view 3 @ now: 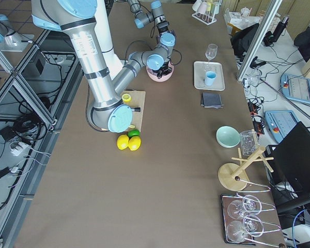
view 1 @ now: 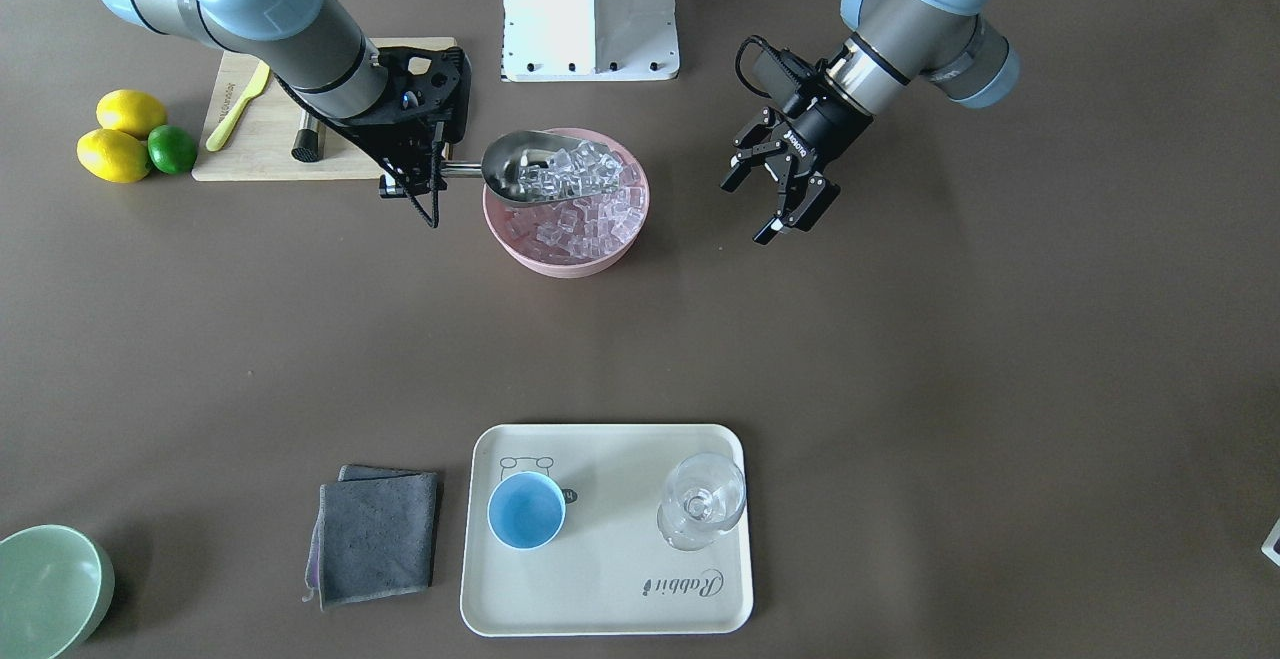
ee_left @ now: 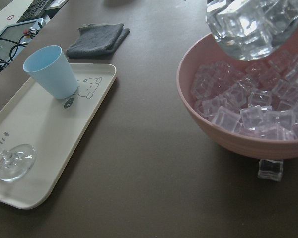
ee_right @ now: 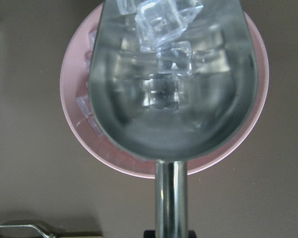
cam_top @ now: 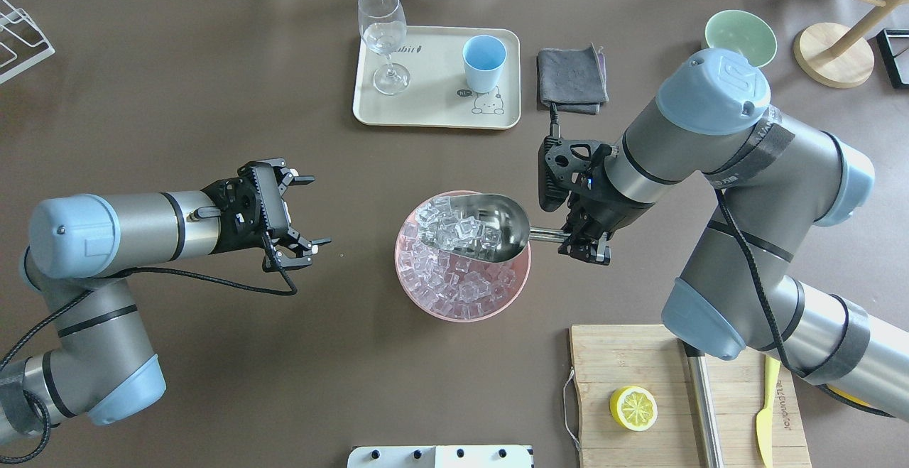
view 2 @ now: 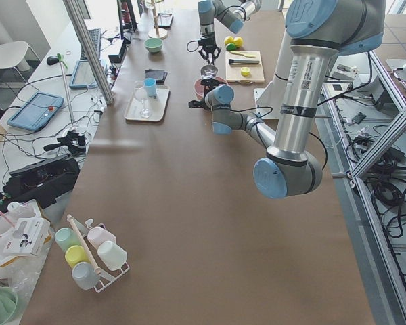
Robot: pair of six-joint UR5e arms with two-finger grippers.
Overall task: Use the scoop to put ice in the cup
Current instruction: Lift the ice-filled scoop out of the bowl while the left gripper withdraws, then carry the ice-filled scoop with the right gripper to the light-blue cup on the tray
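We hold the scoop (cam_top: 501, 225) about level before our right tool (cam_top: 582, 239), clamped on its handle, probably so no ice (cam_top: 454, 232) spills; our left tool (cam_top: 318, 211) is spread apart, empty.

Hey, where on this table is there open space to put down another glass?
The widest bare stretch of table lies on the left gripper's side of the tray and the pink bowl. It is also bare from the open left gripper out toward the tray. It is crowded on the cutting board, and beside the bowl where the right gripper holds the scoop.
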